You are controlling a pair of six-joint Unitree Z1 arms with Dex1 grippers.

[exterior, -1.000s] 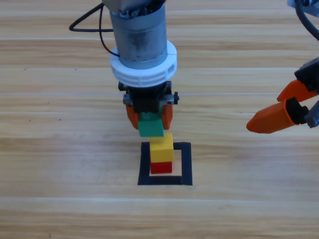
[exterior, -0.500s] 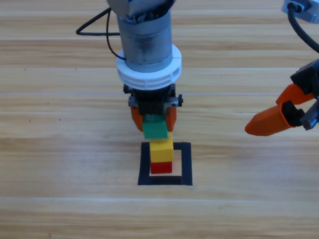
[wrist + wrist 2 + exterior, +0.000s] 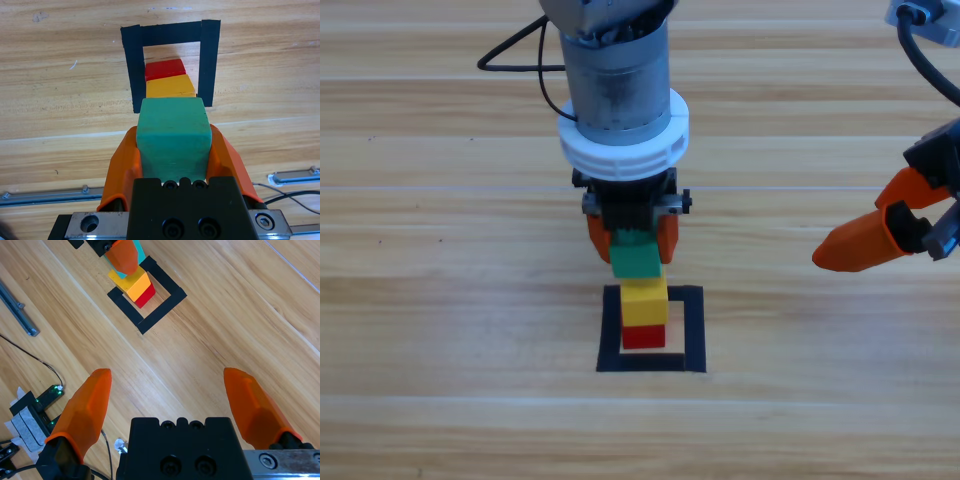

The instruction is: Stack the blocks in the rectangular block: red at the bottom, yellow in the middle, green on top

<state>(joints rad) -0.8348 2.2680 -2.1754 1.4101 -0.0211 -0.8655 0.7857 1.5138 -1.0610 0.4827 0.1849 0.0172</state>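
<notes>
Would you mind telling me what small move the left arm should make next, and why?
Probably ease forward and down: the left end effector grips the green cube just short of the yellow cube, which already sits on red inside the tape square.

The red cube [image 3: 643, 337] sits inside the black tape square [image 3: 692, 330] on the surface, toward its left side, right up against the tape. The yellow cube [image 3: 644, 302] rests squarely on the red one, edges roughly aligned. The green cube [image 3: 636, 262] is clamped between the orange jaws of the left tool [image 3: 632, 240], held level above the yellow cube and set a little back from it — whether it touches the yellow top is hard to tell.
</notes>
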